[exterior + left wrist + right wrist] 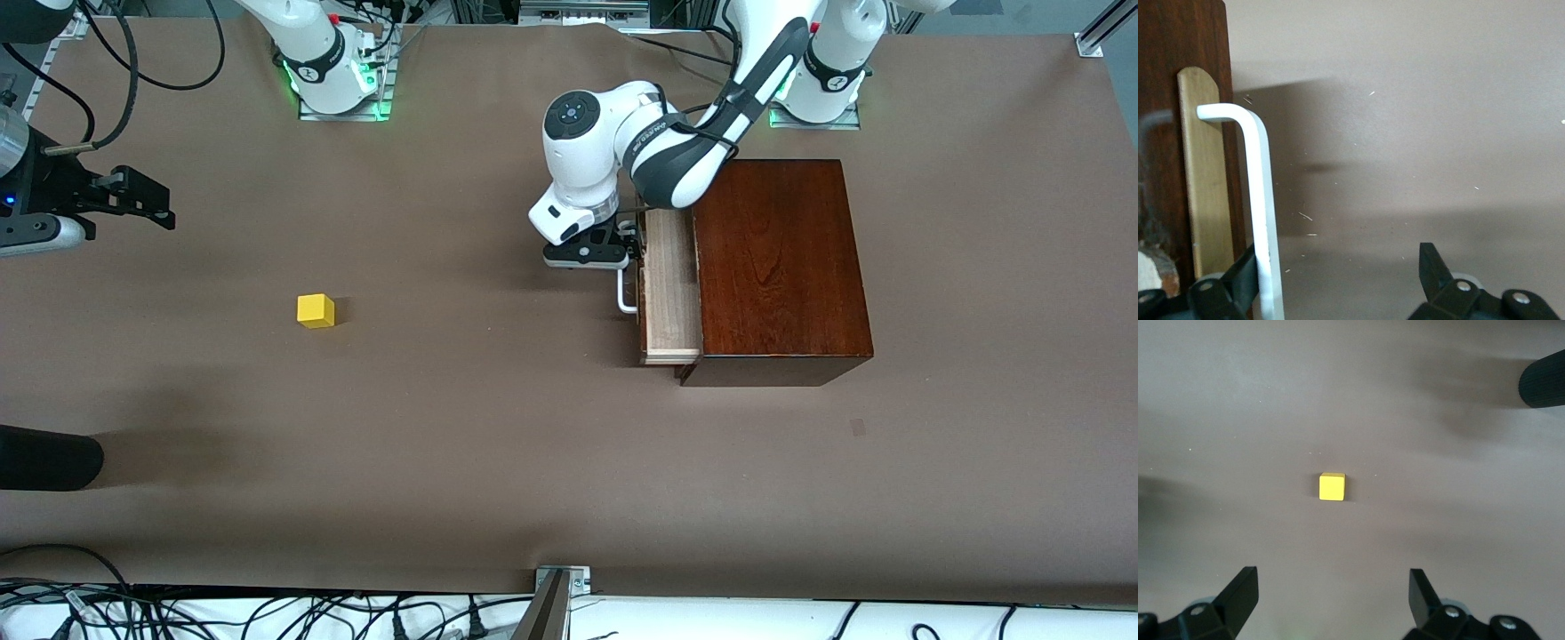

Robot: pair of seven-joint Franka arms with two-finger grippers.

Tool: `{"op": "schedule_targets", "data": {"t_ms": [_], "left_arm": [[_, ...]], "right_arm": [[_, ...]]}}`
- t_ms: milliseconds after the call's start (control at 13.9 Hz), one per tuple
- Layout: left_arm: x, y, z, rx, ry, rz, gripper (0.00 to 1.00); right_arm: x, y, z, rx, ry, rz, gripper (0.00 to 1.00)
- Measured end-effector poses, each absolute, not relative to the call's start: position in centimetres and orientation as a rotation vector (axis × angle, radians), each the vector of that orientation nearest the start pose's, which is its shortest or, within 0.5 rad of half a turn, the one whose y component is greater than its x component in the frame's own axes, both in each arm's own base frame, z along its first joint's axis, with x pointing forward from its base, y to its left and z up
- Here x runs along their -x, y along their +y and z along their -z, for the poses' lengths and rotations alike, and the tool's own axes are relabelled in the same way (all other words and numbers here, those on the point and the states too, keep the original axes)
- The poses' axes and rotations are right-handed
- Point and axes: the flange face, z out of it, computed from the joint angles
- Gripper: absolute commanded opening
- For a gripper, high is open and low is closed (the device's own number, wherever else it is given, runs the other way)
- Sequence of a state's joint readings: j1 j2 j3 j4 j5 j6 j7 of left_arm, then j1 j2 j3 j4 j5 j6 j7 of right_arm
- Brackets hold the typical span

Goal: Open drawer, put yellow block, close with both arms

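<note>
Front view, drawer point(669, 284) ajar, yellow block point(316, 311) apart

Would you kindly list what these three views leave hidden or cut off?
- Front view: the far end of the drawer and of its white handle is covered by the left arm; the left gripper is mostly under its own wrist.
- Front view: the right gripper is partly cut off by the frame edge.
- Left wrist view: the handle runs past the frame edge.
- Right wrist view: the black object beside the yellow block is cropped, unidentifiable.
</note>
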State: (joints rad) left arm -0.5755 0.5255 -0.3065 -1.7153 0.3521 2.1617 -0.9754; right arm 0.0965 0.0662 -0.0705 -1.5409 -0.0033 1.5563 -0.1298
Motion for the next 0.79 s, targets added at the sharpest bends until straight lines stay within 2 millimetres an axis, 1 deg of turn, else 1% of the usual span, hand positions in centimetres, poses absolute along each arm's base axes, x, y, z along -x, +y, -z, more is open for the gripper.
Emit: {"op": "schedule_targets", "data": {"t_ms": [289,433,505,649,793], "left_arm": [[-45.3,-49.3,-30.2,3.037,0.103,0.146,1.00],[-45.8,-49.2,-31.8,3.039,0.089,0.166,1.00],[-46.0,-48.9,-33.0,3.030,0.078,0.173,1.00],[-46.6,-47.4,-36.4,2.990,0.065,0.178,1.00],[-47.2,-44.5,-41.1,2.932,0.045,0.174,1.00]], "right_arm": [[-57.2,1.6,-60.0,3.136,-0.245,-0.080,1.00],[-57.2,1.6,-60.0,3.136,-0.245,-0.080,1.00],[-57.2,1.6,-60.0,3.136,-0.245,-0.080,1.00],[-57.2,1.6,-60.0,3.136,-0.245,-0.080,1.00],[-57.2,1.6,-60.0,3.136,-0.245,-0.080,1.00]]}}
